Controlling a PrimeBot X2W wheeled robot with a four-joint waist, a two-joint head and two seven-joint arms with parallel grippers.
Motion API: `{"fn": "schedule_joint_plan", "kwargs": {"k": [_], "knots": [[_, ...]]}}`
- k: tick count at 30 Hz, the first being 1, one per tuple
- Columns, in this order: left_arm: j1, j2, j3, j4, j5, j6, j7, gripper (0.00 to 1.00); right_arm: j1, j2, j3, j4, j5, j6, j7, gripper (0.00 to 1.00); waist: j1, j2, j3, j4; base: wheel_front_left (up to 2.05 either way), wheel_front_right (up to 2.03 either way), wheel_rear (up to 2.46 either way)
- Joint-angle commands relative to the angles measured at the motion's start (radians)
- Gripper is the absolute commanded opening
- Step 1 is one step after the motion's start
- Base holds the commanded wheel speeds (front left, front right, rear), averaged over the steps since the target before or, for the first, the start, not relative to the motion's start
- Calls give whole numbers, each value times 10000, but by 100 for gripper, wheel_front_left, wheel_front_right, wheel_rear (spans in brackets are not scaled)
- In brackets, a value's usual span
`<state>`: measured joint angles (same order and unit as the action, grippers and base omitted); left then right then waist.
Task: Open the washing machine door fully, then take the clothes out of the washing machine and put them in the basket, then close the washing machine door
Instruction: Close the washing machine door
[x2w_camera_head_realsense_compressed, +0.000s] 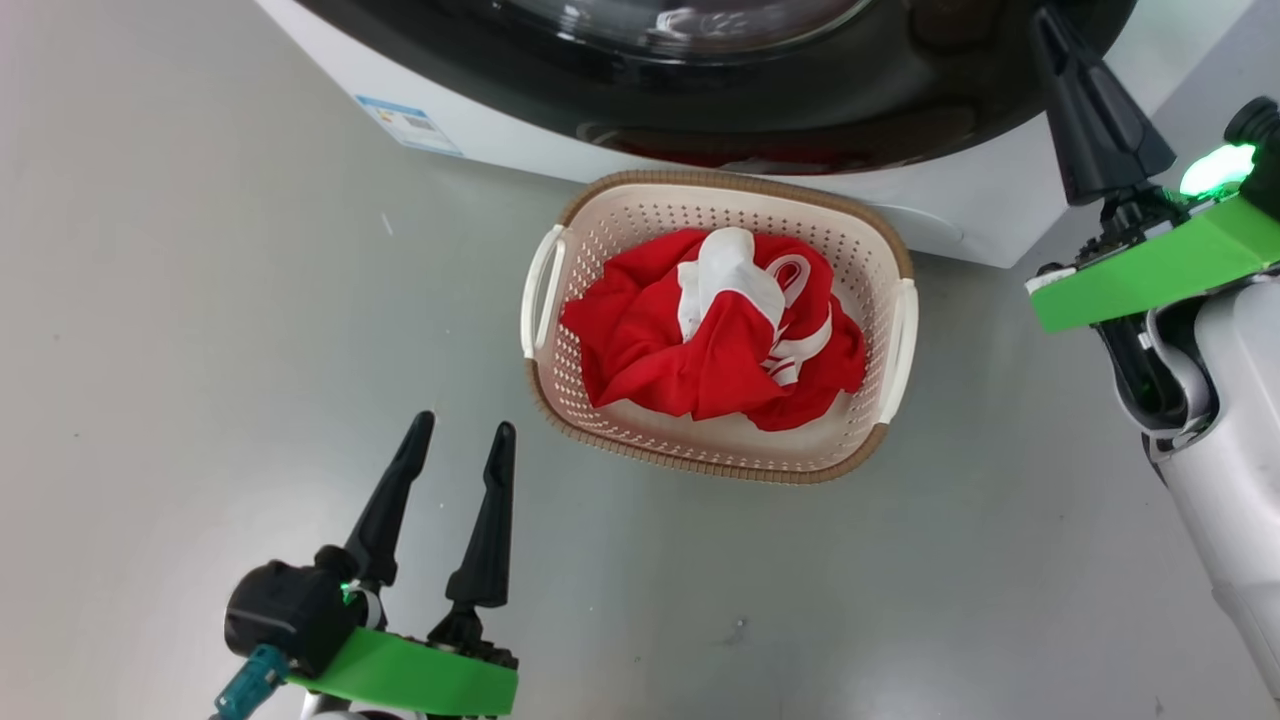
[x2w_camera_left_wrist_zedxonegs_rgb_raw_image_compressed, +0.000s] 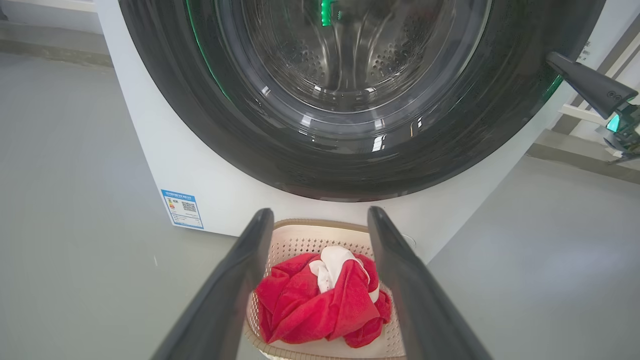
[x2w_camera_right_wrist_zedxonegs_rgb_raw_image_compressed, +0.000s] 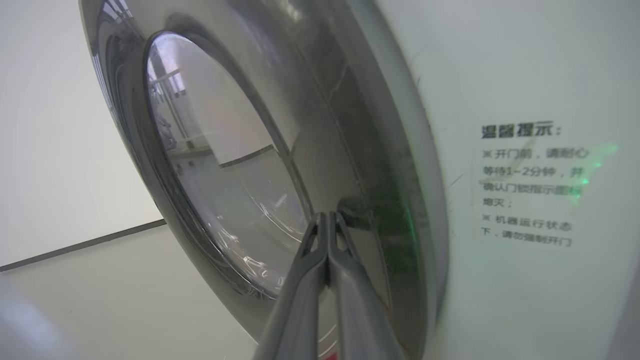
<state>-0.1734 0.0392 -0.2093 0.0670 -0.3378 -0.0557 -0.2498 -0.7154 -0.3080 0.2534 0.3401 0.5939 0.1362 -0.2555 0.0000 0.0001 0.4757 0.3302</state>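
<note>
Red clothes (x2w_camera_head_realsense_compressed: 700, 340) lie heaped in the basket (x2w_camera_head_realsense_compressed: 640, 215), its long axis crosswise just ahead of our wide-open left tool (x2w_camera_head_realsense_compressed: 465, 423), while our closed right tool (x2w_camera_right_wrist_zedxonegs_rgb_raw_image_compressed: 328, 216) points at the washing machine door (x2w_camera_right_wrist_zedxonegs_rgb_raw_image_compressed: 225, 175).

Smooth grey floor (x2w_camera_head_realsense_compressed: 200, 350), faintly glossy; pale wall (x2w_camera_right_wrist_zedxonegs_rgb_raw_image_compressed: 50, 125) beyond.

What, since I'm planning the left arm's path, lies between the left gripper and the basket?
Bare grey floor separates the left gripper from the basket, as the head view shows.
</note>
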Motion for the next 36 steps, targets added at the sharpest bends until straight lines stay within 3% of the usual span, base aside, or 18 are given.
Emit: {"fn": "schedule_joint_plan", "kwargs": {"k": [1,11,12,15,16,17,36], "knots": [[-141,110,268,-274,-92,70,-120,100,-278,-13,-141,-215,-42,-55,-63,0,0,-1,55,61,0,0,0],[-132,110,326,-142,-42,45,-120,100,101,-45,432,-360,-195,-55,-63,0,0,-1,-205,-14,0,0,0],[-108,110,352,-111,-26,30,-120,100,206,-44,526,-389,-202,-55,-63,11,0,-1,-276,-46,0,0,0],[-17,110,462,-19,34,-11,-120,100,564,-25,724,-501,-242,-55,-63,58,0,-1,-497,-171,0,0,0],[16,110,508,18,64,-30,-120,100,701,-14,767,-540,-250,-55,-63,83,0,-1,-576,-223,0,0,0],[49,110,554,59,96,-55,-120,100,849,-3,801,-569,-257,-55,-63,100,0,-1,-659,-277,0,0,0],[811,110,1878,760,936,-608,-120,100,3709,300,338,-598,-378,-55,-63,100,0,-1,-2298,-1672,0,0,0]]}}
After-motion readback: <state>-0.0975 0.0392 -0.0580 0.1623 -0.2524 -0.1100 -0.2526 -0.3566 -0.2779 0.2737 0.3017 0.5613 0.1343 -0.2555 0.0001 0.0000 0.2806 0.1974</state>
